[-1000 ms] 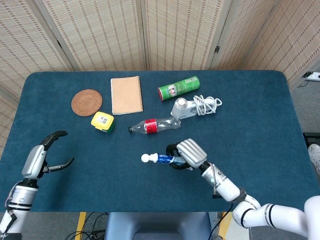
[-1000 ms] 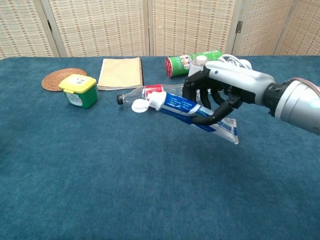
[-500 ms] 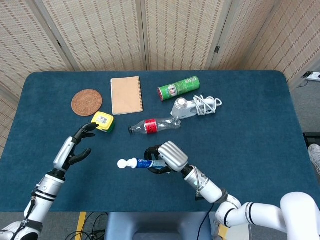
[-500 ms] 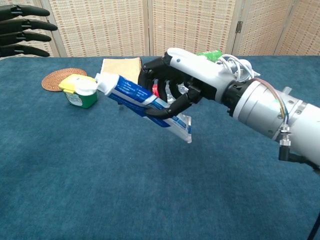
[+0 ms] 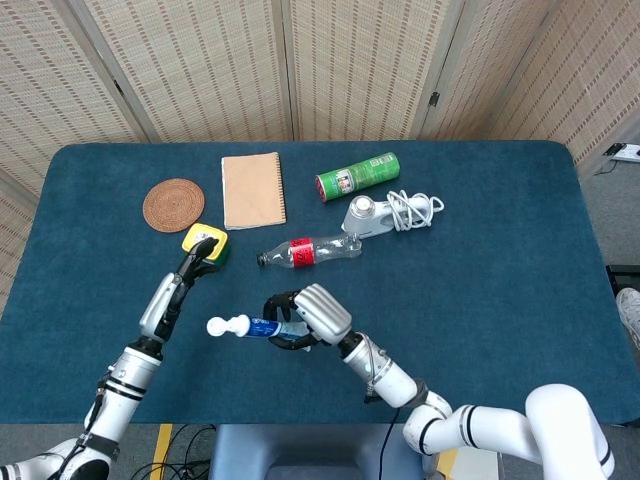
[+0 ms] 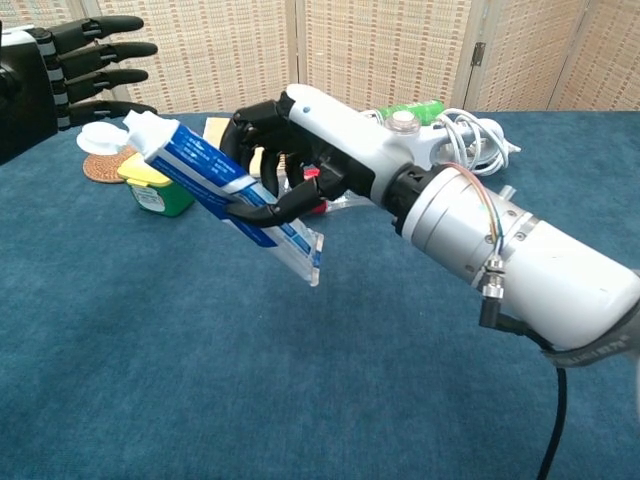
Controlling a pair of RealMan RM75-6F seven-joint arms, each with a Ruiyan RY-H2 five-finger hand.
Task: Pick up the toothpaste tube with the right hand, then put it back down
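My right hand (image 5: 312, 316) (image 6: 290, 150) grips the blue-and-white toothpaste tube (image 5: 245, 326) (image 6: 215, 182) and holds it well above the blue table (image 5: 500, 290), white cap pointing left. The tube slants down to its crimped end in the chest view. My left hand (image 5: 185, 280) (image 6: 85, 65) hovers open above the yellow-lidded tub, fingers spread, holding nothing.
A yellow-lidded green tub (image 5: 205, 243) (image 6: 155, 182), a plastic bottle (image 5: 310, 250), a notebook (image 5: 253, 189), a round woven coaster (image 5: 173, 204), a green can (image 5: 357, 176) and a white device with a coiled cord (image 5: 390, 213) lie on the far half of the table.
My right hand has carried the tube further left and higher. My left hand has risen and swung in over the yellow-lidded tub.
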